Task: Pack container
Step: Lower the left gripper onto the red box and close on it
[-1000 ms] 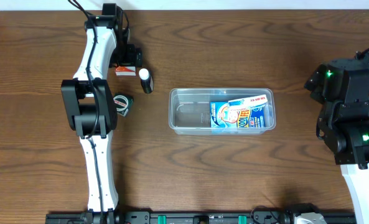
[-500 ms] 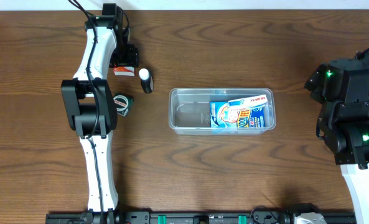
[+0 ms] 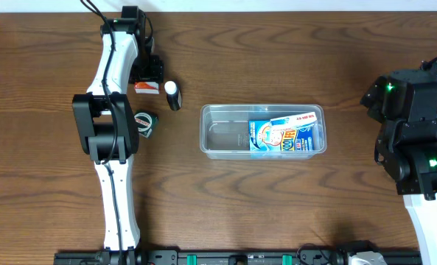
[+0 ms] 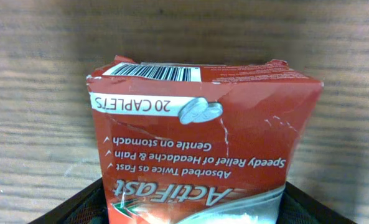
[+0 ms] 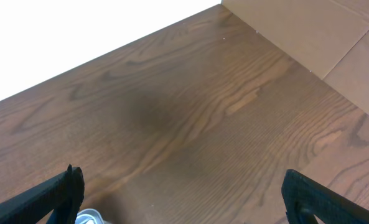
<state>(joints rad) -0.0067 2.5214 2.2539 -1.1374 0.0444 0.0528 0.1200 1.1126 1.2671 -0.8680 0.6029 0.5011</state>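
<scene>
near edge first: my two arms rise from the front of the dark, wood-grained desk [image 3: 277, 213]. mid-desk, between the arms, lies the clear container [image 3: 217, 141], long side toward me. a blue printed packet [image 3: 284, 136] already fills its right half and the left half is bare, so i judge the packing is part done.

out to the right, the right hand [image 5: 181, 177] hangs with its fingers spread wide and nothing between them, parked clear of the tub, probably to leave the other arm room.

further back on the left sit a small dark green box with a round label, partly under the arm, and a black bottle with a white cap [image 3: 173, 95], waiting, by my reading, for their turn.

farthest out, the left hand [image 4: 190, 202] is down over a red pill box [image 4: 203, 137] lying flat on the wood, fingers pressed on either side of it, pinching it. i take this as a brief grip about to open again, not yet a lift toward the tub, which is well apart from it.

the desk is bare brown wood with strong grain; beyond its edge i see only white, and a tan board [image 5: 308, 31] past one corner.
</scene>
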